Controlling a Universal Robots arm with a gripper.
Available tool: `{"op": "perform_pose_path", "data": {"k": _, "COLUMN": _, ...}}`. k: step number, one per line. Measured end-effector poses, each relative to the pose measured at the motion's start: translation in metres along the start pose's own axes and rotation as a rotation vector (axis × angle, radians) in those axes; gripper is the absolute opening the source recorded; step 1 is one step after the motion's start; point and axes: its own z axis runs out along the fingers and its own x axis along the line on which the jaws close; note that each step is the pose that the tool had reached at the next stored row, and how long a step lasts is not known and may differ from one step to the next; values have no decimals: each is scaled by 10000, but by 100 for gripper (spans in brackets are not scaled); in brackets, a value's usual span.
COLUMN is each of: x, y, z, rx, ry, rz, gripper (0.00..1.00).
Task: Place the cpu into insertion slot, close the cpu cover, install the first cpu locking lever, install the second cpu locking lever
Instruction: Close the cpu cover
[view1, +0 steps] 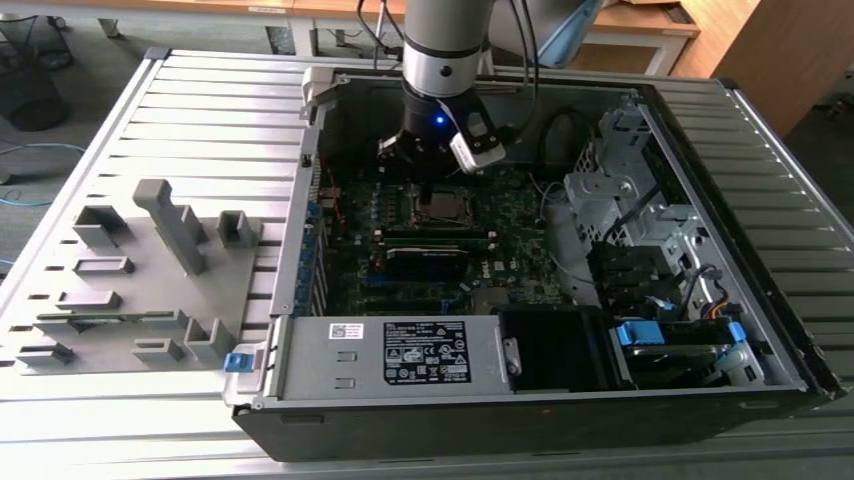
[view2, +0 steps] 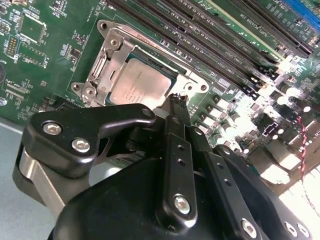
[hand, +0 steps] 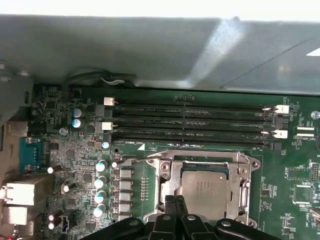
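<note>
The cpu (view2: 140, 85) lies flat in the insertion slot (view1: 441, 206) on the green motherboard, its silver-grey top showing through the window of the cpu cover (view2: 107, 62). The cover's metal frame lies down around the chip in both wrist views: cpu (hand: 205, 187), cpu cover (hand: 200, 159). My gripper (view2: 176, 100) is shut with nothing between its black fingers. Its tips (hand: 173, 200) sit at the socket's edge, by a corner of the cover. In the exterior view the gripper (view1: 424, 160) hangs just behind the socket. A thin lever wire (hand: 135, 160) runs along one side of the frame.
Long black memory slots (hand: 190, 120) run beside the socket, with capacitors (hand: 101, 180) close by. The grey case wall (hand: 150, 50) rises behind them. The power supply (view1: 400, 355) fills the case's front; drive bays (view1: 641, 250) stand at the exterior view's right. A grey fixture plate (view1: 134, 270) lies outside the case.
</note>
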Motion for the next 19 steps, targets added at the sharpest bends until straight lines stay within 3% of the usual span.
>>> {"op": "perform_pose_path", "data": {"k": 19, "x": 31, "y": -3, "z": 72, "rx": 4, "ry": -19, "rz": 159, "gripper": 11}}
